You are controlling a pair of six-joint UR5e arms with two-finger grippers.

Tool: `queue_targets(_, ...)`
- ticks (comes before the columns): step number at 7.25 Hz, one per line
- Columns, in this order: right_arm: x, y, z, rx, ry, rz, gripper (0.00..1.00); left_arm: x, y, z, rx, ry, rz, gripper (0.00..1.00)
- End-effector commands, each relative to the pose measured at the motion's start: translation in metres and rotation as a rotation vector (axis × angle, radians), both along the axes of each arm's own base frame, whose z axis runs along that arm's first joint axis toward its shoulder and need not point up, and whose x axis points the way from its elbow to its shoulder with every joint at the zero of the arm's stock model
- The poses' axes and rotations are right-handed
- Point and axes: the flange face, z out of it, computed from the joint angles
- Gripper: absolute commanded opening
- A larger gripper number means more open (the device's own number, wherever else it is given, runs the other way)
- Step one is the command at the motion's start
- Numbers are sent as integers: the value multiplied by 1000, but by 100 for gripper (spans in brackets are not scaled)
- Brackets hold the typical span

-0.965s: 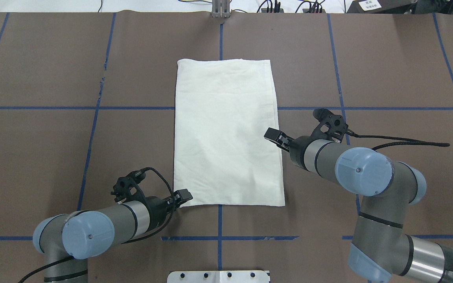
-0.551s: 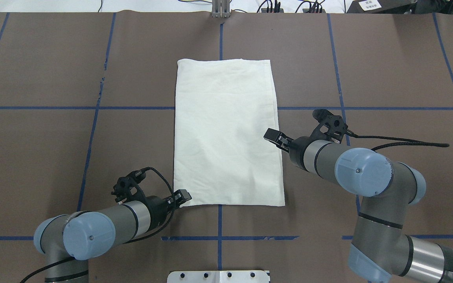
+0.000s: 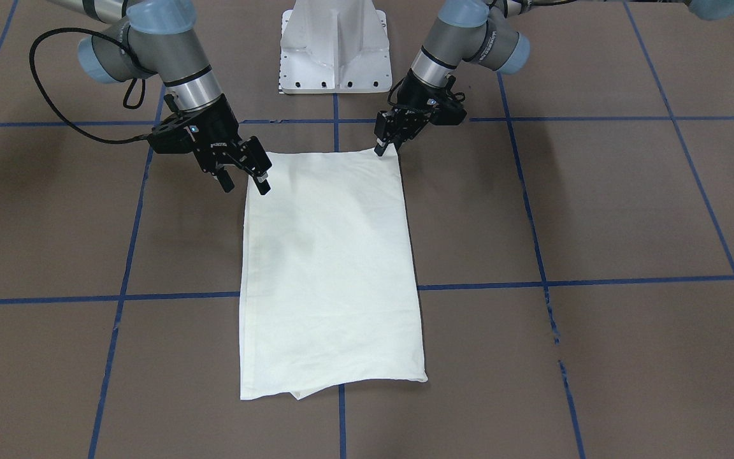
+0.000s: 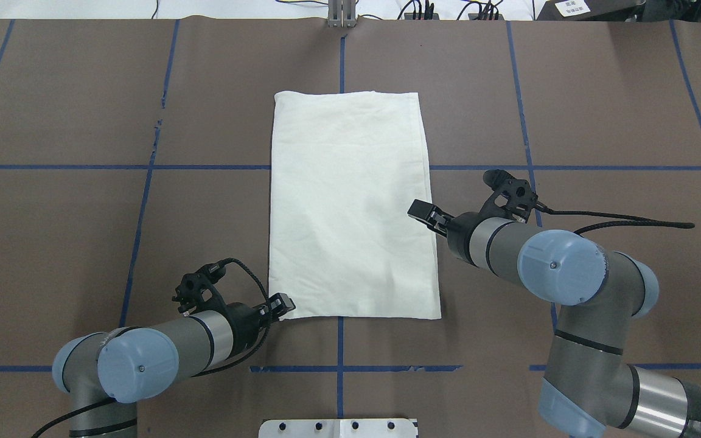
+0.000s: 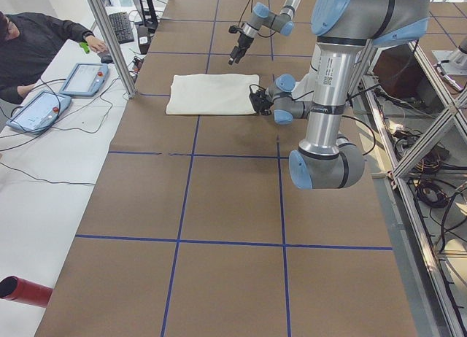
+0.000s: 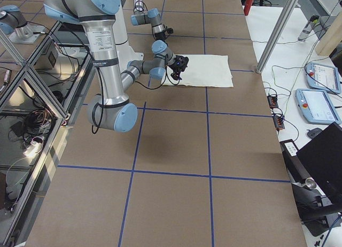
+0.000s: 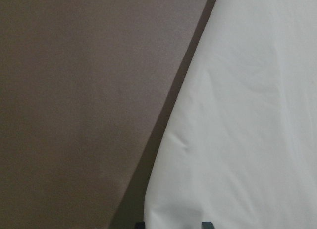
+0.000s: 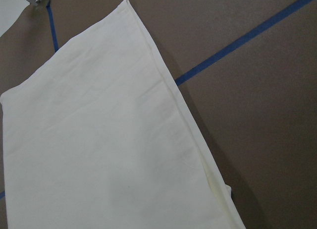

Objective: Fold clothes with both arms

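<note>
Grey-silver tubular arms (image 4: 195,339) carry light-blue caps (image 4: 137,364), black cables (image 4: 630,219), black fingers (image 4: 420,211).

Brown table (image 4: 600,109), blue tape grid (image 4: 143,201)

— Where do the cameras sit?
— One overhead behind the robot, one facing it across the table (image 3: 596,210), two far off at its ends. All share the white cloth (image 4: 350,207).
— The wrists?
— Just behind the fingers (image 3: 260,178); the left seems almost on the cloth.

Even overhead light, soft shadows; cloth (image 7: 237,115) blurs in left wrist view.
</note>
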Motion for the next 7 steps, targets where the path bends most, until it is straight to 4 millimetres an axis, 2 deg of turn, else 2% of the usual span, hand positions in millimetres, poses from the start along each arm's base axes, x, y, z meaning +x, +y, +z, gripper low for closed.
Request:
queue_targets(1,-1,1,0,2,1,1,100,0,-1,2,0,-3,-1,37)
queue_targets(2,-2,3,0,2,1,-2,100,0,-1,2,-1,-4,-1,16)
queue_targets(3,-7,8,1,6,4,-1,99,-1,-1,4,3,-9,-1,0)
queue_targets(5,-20,19,-11,-73,-49,46,88,-1,0,1,12,-8,-2,0)
queue_targets(6,-31,36,-15,-122,-59,53,83,-1,0,0,13,-6,-2,0)
queue_targets(7,-37,59,-23,-152,-32,66,82,-1,0,0,13,-5,-2,0)
